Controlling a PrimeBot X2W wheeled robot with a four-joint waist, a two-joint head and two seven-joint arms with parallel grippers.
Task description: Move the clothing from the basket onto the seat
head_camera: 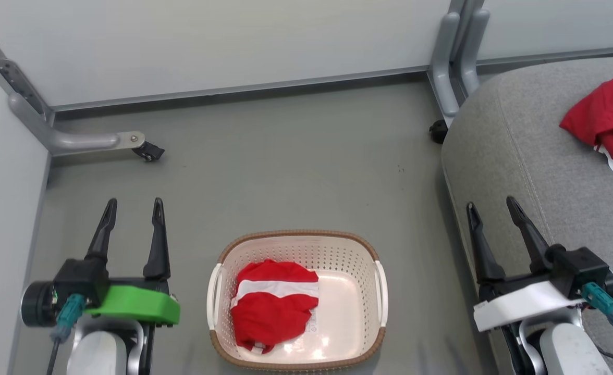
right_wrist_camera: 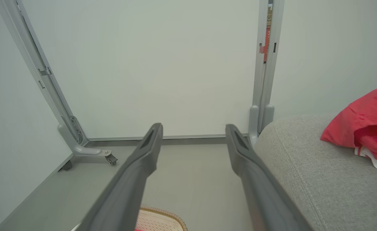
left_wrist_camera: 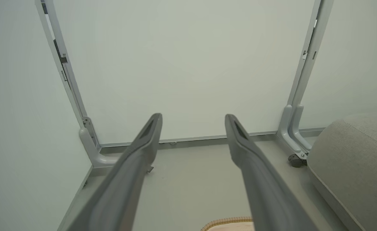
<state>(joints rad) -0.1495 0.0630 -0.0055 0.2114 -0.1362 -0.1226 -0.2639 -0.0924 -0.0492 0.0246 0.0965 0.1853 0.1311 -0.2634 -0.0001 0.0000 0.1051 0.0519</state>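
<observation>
The left gripper [head_camera: 134, 204] hovers over the grey floor [head_camera: 285, 156] left of the basket [head_camera: 296, 235], its fingers [head_camera: 155, 245] spread wide, holding nothing. The right gripper [head_camera: 491, 204] hangs at the near left edge of the seat [head_camera: 520, 156], fingers likewise released and empty. One red striped garment [head_camera: 272, 307] lies in the basket's left half; another red garment [head_camera: 606, 114] rests on the seat, far right

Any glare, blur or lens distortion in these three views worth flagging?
Head view: even light, sharp, small glare spots on the basket's glossy bottom. Left wrist view: the left gripper blurs toward the bottom edge; the partition posts splay outward, a wide-angle effect. Right wrist view: the same near blur on the right gripper; the seat's weave is legible.
</observation>
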